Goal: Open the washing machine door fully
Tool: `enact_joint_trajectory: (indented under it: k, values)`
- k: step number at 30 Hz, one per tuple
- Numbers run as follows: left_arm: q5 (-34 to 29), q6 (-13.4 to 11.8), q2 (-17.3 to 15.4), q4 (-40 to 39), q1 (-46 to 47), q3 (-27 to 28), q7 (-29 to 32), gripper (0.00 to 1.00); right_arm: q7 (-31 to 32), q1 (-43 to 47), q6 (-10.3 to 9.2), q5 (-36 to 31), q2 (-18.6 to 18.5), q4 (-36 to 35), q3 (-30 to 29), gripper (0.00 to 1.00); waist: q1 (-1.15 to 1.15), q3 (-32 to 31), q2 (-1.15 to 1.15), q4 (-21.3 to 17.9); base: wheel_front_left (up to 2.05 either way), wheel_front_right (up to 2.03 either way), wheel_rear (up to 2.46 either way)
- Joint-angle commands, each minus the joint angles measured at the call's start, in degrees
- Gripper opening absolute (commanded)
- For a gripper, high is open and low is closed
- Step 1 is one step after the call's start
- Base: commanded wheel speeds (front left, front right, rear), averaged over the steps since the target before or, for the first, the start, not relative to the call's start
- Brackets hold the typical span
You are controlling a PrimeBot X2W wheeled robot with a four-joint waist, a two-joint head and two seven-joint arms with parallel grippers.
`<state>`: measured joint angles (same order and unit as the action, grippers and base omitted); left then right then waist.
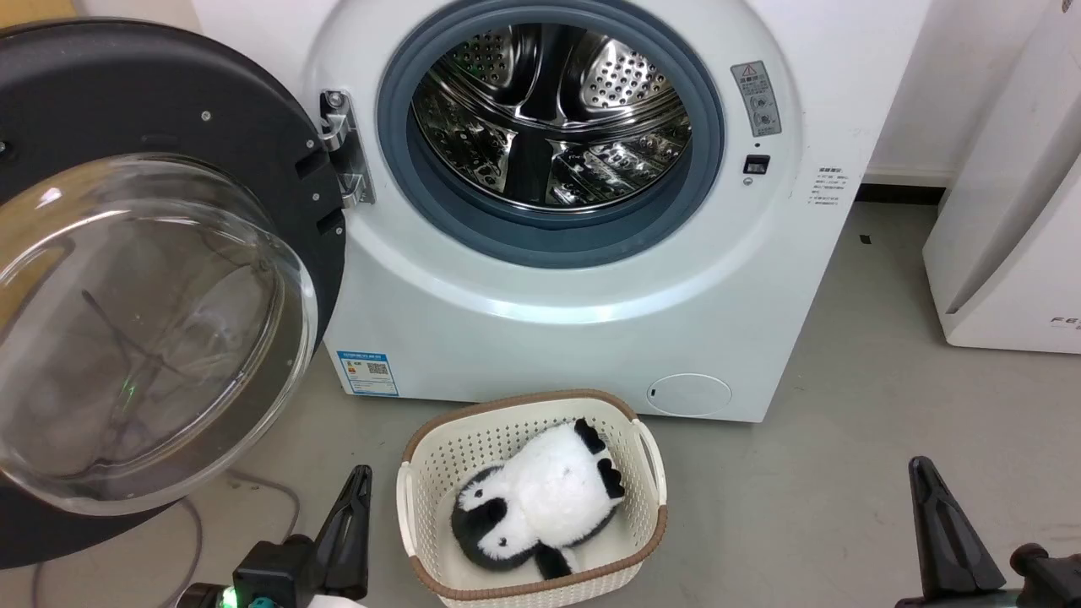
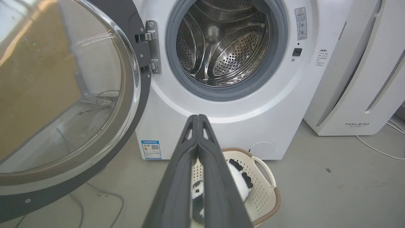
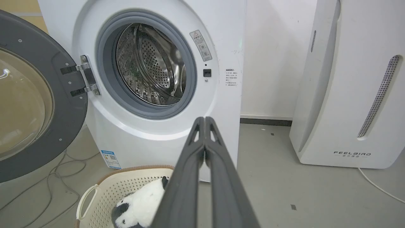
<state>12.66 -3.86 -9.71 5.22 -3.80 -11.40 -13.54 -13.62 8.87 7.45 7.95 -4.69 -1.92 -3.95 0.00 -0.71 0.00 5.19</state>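
Observation:
The washing machine door (image 1: 143, 279) stands swung wide to the left on its metal hinge (image 1: 346, 148), its dark rim and clear glass bowl facing me. The white washing machine (image 1: 591, 312) shows its grey gasket and bare steel drum (image 1: 549, 118). The door (image 2: 63, 95) and drum (image 2: 224, 44) fill the left wrist view; the right wrist view has the door (image 3: 34, 95) at its left. My left gripper (image 1: 361, 480) sits low at the bottom left, shut and empty, clear of the door. My right gripper (image 1: 922, 473) is low at the bottom right, shut, holding nothing.
A cream basket (image 1: 650, 456) with a black-and-white plush toy (image 1: 540, 502) sits on the grey floor before the machine, between my grippers. A white FEELBIRD appliance (image 1: 1013, 211) stands to the right. Cables (image 1: 262, 498) lie on the floor under the door.

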Motion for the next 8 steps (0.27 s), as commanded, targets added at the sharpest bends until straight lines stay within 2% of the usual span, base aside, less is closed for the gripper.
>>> enact_joint_trajectory:
  k: [1, 8]
  values:
    - [-0.8, 0.39, 0.41, -0.38, 0.36, 0.55, 0.43, 0.0, 0.44, -0.91, 0.0, -0.7, 0.19, 0.2, 0.17, 0.0, 0.0, 0.01, 0.0, -0.09, 0.0, 0.0, 0.0]
    - [-1.54, 0.6, 0.81, -0.69, 0.57, 1.23, 1.25, 0.0, 1.27, -1.41, 0.01, -1.15, 0.29, 0.31, 0.41, 0.0, 0.0, 0.05, 0.0, -0.41, 0.0, 0.0, 0.0]
